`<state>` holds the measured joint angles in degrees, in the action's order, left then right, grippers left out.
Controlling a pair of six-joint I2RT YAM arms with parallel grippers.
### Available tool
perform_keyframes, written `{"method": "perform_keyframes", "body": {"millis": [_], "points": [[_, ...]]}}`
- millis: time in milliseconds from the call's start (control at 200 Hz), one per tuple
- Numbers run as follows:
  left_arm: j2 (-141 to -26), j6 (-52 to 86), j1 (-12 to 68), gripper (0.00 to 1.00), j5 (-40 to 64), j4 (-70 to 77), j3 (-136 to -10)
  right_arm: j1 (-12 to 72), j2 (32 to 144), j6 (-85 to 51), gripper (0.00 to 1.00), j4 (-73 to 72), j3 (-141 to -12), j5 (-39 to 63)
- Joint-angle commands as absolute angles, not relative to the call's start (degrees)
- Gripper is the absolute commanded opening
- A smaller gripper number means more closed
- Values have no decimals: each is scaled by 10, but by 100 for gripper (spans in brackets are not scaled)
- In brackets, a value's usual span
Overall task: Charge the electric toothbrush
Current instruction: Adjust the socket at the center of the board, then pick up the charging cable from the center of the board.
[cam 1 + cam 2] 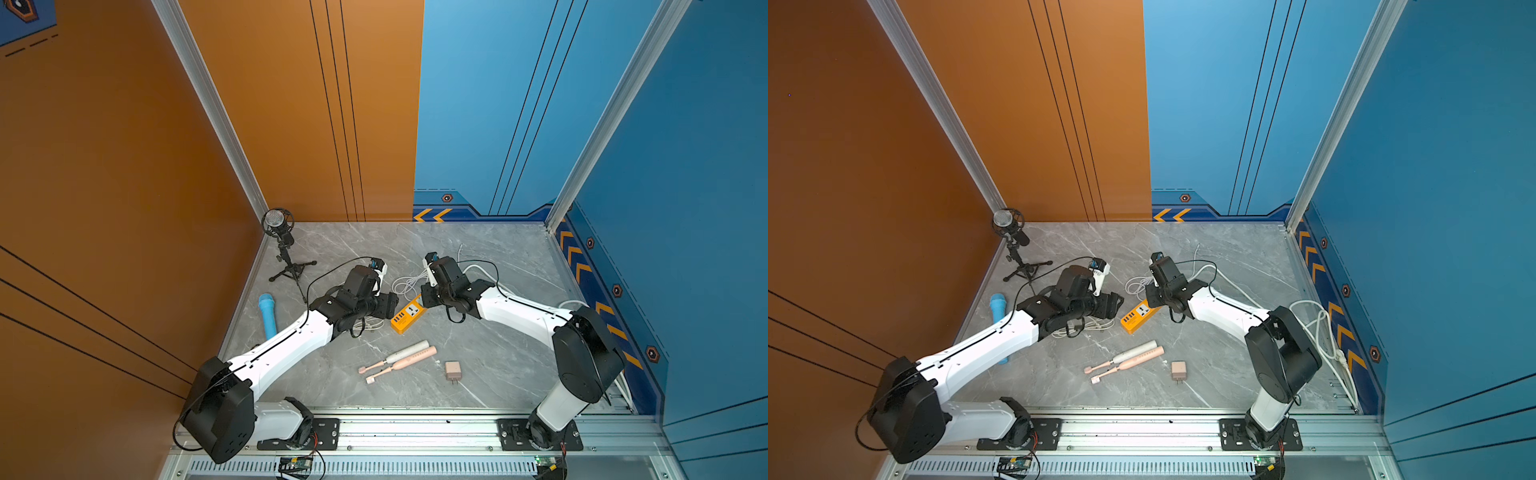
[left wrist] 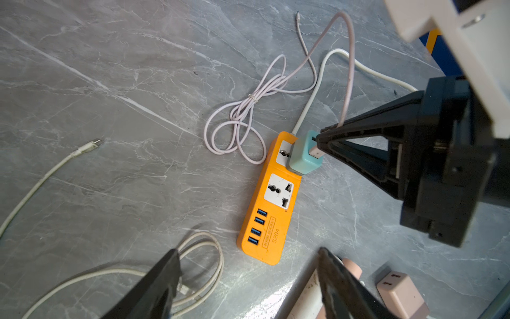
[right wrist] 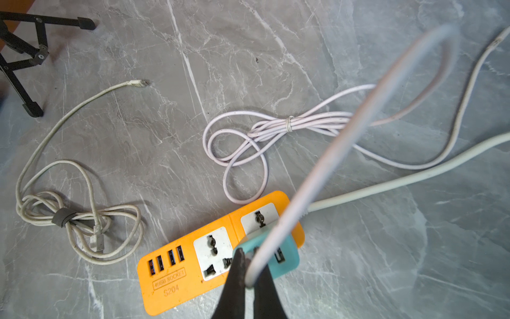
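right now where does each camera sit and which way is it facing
Top views: high over the front rail, looking down at the table; left arm and right arm show whole.
Left wrist: on the left arm, looking down at the power strip; left gripper open, right gripper visible.
Right wrist: on the right arm, looking down at the charger; right gripper shut on the pink cable.
Shared: both wrist views show power strip, charger, pink cable.

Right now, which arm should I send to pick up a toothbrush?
Left, I'd say. The left gripper is open and empty, with the white toothbrush close by it. The right gripper is shut on the plug of the pink cable at the teal adapter.
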<state>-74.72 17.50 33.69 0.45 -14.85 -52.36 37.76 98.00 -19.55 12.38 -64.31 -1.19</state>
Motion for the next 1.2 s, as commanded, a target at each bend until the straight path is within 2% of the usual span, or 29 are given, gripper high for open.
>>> {"method": "perform_keyframes", "body": {"millis": [0,305,525,711,776,866,961,1076,1191], "points": [[-736,181,332,79,-6,-156,-520,378,1058,-205,0,342,-600,-54],[-727,186,337,79,-15,-155,-520,396,1020,-202,0,291,-701,-86],[-712,187,339,79,-23,-155,-515,416,980,-216,21,296,-747,-84],[-706,178,334,80,-25,-157,-516,406,940,-226,32,331,-729,-88],[-709,174,334,80,-20,-157,-521,385,913,-223,34,343,-724,-97],[-714,166,335,79,-12,-157,-530,356,890,-224,43,374,-731,-111],[-731,158,338,79,-2,-157,-549,309,887,-229,47,392,-733,-132],[-758,151,348,79,4,-156,-576,251,924,-237,49,391,-757,-116],[-788,145,356,78,0,-157,-609,227,1001,-263,49,388,-812,-79]]}}
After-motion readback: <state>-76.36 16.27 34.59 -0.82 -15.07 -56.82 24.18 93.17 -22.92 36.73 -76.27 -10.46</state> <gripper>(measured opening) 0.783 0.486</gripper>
